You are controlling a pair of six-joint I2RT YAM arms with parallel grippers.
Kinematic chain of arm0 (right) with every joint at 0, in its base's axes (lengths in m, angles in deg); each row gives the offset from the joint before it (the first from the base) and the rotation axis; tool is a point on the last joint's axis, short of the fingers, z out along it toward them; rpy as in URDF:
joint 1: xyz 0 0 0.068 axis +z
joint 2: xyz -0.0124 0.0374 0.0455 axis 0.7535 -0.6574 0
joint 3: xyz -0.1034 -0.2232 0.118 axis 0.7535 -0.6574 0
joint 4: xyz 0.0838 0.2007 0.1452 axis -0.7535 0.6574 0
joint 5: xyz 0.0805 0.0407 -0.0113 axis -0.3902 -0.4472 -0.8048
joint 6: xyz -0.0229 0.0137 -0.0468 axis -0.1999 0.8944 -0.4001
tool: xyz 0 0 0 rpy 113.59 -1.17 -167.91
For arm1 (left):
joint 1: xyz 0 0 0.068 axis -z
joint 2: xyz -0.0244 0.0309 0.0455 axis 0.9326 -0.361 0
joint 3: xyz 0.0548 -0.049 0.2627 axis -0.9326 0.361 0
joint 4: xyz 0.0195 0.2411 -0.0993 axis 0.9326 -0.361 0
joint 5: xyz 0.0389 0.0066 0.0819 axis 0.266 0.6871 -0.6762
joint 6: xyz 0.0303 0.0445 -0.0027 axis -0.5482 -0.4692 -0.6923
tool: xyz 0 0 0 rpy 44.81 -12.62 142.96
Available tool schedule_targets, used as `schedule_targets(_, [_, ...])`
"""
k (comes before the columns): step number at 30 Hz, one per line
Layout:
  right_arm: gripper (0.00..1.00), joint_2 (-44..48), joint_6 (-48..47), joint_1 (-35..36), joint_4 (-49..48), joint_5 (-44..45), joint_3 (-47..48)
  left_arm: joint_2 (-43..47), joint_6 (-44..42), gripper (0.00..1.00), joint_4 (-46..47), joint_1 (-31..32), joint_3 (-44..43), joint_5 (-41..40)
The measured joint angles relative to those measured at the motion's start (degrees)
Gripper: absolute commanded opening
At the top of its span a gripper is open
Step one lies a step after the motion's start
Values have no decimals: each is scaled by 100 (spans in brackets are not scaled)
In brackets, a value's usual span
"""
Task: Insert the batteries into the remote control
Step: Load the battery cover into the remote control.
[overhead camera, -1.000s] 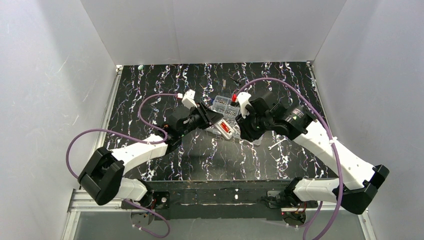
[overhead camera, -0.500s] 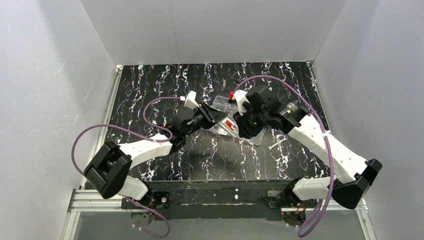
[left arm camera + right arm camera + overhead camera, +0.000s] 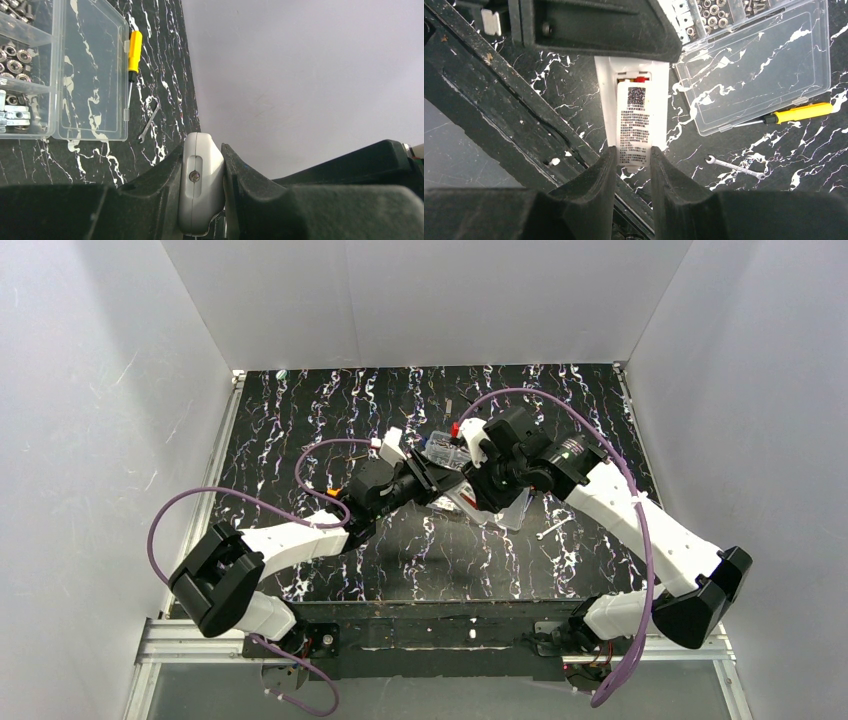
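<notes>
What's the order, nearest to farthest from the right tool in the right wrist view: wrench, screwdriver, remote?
1. Remote: gripped between the right tool's fingers.
2. Wrench: lower right of the picture.
3. Screwdriver: farther right, along the box's edge.

Overhead camera looks down; close wrist cameras share the remote control (image 3: 642, 120).

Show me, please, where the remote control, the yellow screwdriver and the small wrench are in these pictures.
remote control (image 3: 660, 95), right wrist view, white casing beside the label.
yellow screwdriver (image 3: 796, 114), right wrist view, middle of its handle.
small wrench (image 3: 734, 167), right wrist view, middle of its shank.
</notes>
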Motion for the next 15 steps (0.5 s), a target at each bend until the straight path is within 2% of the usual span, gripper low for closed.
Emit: schedule_targets(15, [17, -59, 28, 0, 0, 90, 37, 0, 48, 0, 4, 39, 0, -9])
